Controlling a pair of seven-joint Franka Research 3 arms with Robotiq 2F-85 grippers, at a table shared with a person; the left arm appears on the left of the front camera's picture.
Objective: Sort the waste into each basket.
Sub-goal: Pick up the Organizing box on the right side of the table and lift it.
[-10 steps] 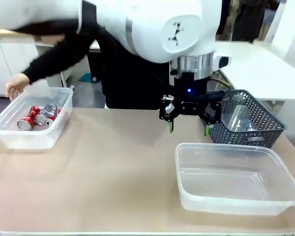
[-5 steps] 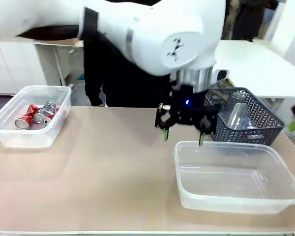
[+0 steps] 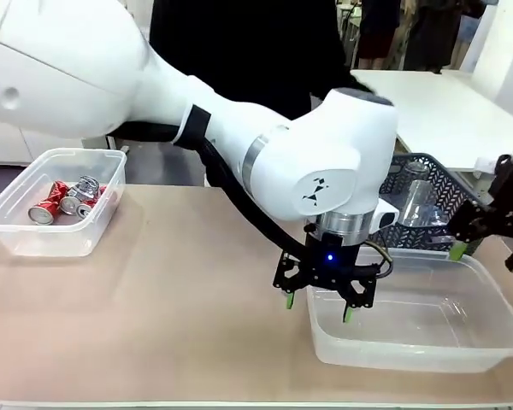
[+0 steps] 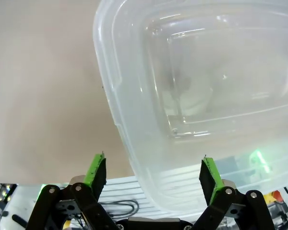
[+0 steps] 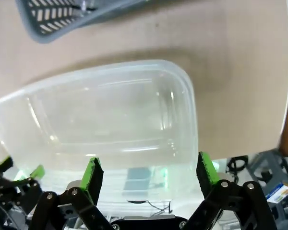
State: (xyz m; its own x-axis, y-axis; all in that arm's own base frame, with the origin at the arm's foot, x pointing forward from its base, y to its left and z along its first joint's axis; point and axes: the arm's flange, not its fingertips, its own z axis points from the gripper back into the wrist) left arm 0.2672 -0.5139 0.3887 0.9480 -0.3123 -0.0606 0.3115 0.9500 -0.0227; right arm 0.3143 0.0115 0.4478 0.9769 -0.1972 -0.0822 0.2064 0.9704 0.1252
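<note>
— Where do your fingers stand?

— My left gripper (image 3: 318,307) hangs at the left end of the empty clear tub (image 3: 410,354); its fingers are spread wide, with nothing clamped between them; one green pad is outside the tub's left wall, the other over its inside, so the rim runs beneath the gap; whether I touch that rim I cannot tell.

— And the other hand?

— My right gripper (image 3: 487,248) hovers at the tub's far right corner; its fingers are just as wide apart and hold nothing; seen from my right wrist, the tub's short end lies below, between the two pads.

— Where is the waste?

— The red-and-silver cans (image 3: 64,201) lie in a second clear tub (image 3: 43,239), well to the left of the empty one, on the same table (image 3: 171,290); a clear plastic bottle (image 3: 415,201) sits in the dark lattice basket (image 3: 449,226), just behind the empty tub's right half.

— Anyone about?

— A person in dark clothes (image 3: 239,51) stands beyond the empty tub, at the far side.
</note>
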